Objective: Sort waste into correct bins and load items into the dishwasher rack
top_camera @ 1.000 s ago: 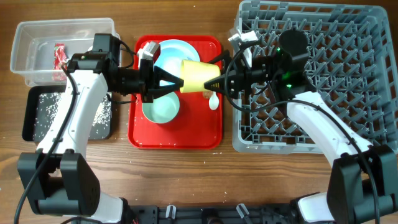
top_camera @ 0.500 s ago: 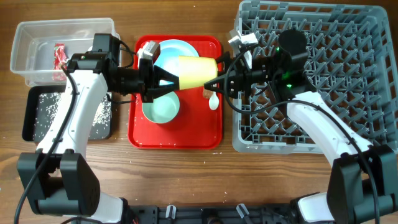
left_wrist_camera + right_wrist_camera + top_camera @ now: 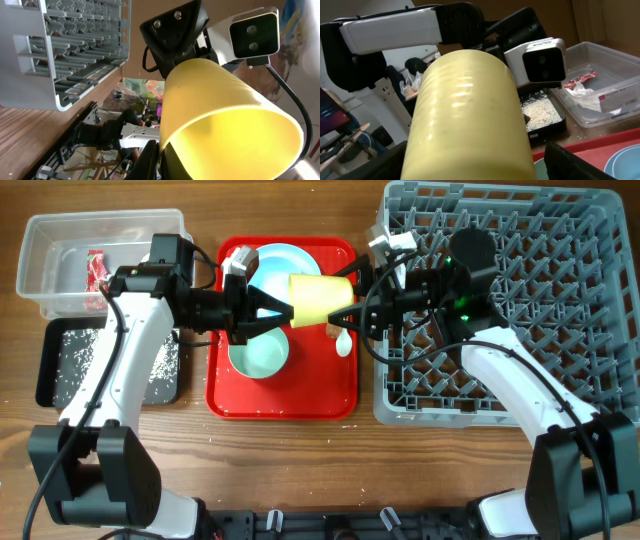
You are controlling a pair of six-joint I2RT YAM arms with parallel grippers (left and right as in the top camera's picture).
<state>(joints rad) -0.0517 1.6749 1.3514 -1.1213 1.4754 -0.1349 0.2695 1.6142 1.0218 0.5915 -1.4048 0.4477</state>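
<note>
Handing the yellow cup from one arm to the other is the step in hand, by my reading: the cup lies on its side in the air above the red serving tray, between the two arms and just short of the dishwasher rack. The left fingers are closed tight, pinching the cup's wall at the mouth end, as the left wrist view shows with one finger inside the rim. The right fingers are spread wide on either side of the cup's closed end, and I cannot tell from these views whether they touch it. A pale blue plate, a bowl and the white spoon wait on the serving tray. The red wrapper already lies in the clear tub and rice grains cover the floor of the black tray, so the waste sorting looks largely done. Next, I judge, the right fingers need to close squarely on the cup before the left ones let go; a thin, smooth, tapered cup may slip or buckle, so the grip should be firm but gentle, and then the cup goes over to the pegs of the rack.
</note>
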